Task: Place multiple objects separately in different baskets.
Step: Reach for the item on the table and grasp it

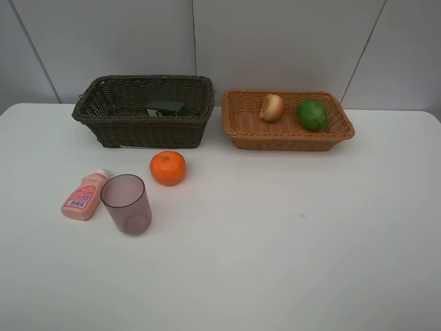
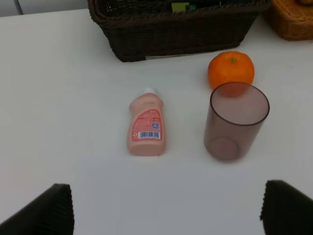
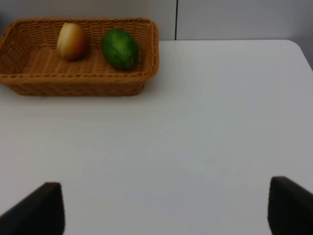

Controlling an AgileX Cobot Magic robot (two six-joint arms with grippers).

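Observation:
An orange mandarin (image 1: 168, 167) (image 2: 231, 69) lies on the white table in front of the dark brown basket (image 1: 103, 114) (image 2: 146, 39). A mauve cup (image 1: 127, 203) (image 2: 237, 121) stands upright beside a pink white-capped bottle (image 1: 84, 196) (image 2: 145, 128) lying flat. A dark green bottle (image 1: 167, 108) lies inside the dark basket. The tan basket (image 1: 289, 134) (image 3: 29, 81) holds a peach-like fruit (image 1: 272, 107) (image 3: 72, 41) and a green lime (image 1: 312, 114) (image 3: 120, 48). My left gripper (image 2: 166, 208) is open, short of the bottle and cup. My right gripper (image 3: 164, 208) is open over bare table.
The white table (image 1: 289, 234) spreads wide in front of the baskets. A grey panelled wall (image 1: 275, 41) stands just behind them. Neither arm shows in the high view.

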